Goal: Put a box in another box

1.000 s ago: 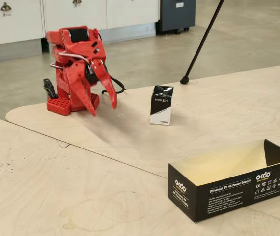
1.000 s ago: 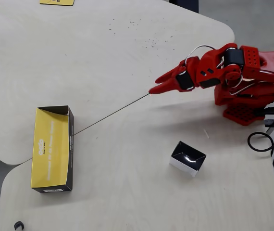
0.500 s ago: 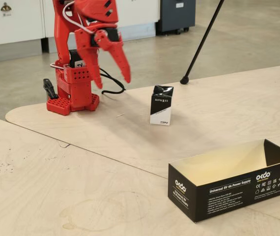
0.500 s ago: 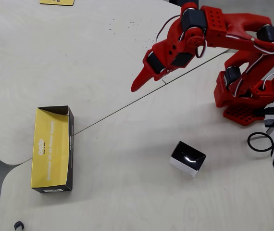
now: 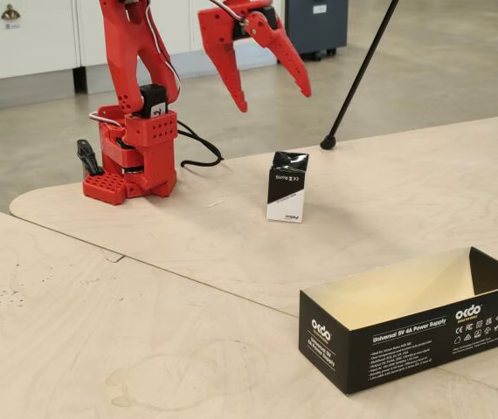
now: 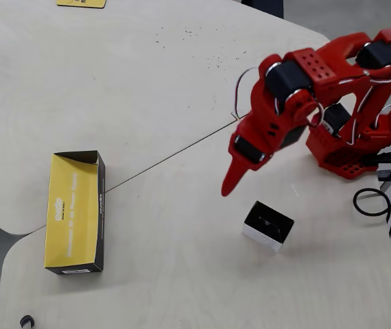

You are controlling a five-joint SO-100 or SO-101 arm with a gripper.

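Note:
The small black-and-white carton point(image 5: 287, 188) stands upright on the wooden table, its glossy black top showing in the overhead view point(image 6: 269, 225). My red gripper point(image 5: 274, 100) is open and empty, and hangs in the air above and slightly in front of the carton, fingers pointing down. In the overhead view the gripper point(image 6: 231, 179) is just up and left of the carton, apart from it. The long black box point(image 5: 406, 336) with white "okdo" print lies open at the front right of the fixed view. Its yellowish inside is empty in the overhead view point(image 6: 72, 212), far left of the carton.
The arm's red base point(image 5: 131, 166) stands at the table's back edge with black cables point(image 6: 374, 202) beside it. A black tripod leg point(image 5: 358, 74) slants down to a foot on the table behind the carton. A seam point(image 6: 161, 159) crosses the tabletop.

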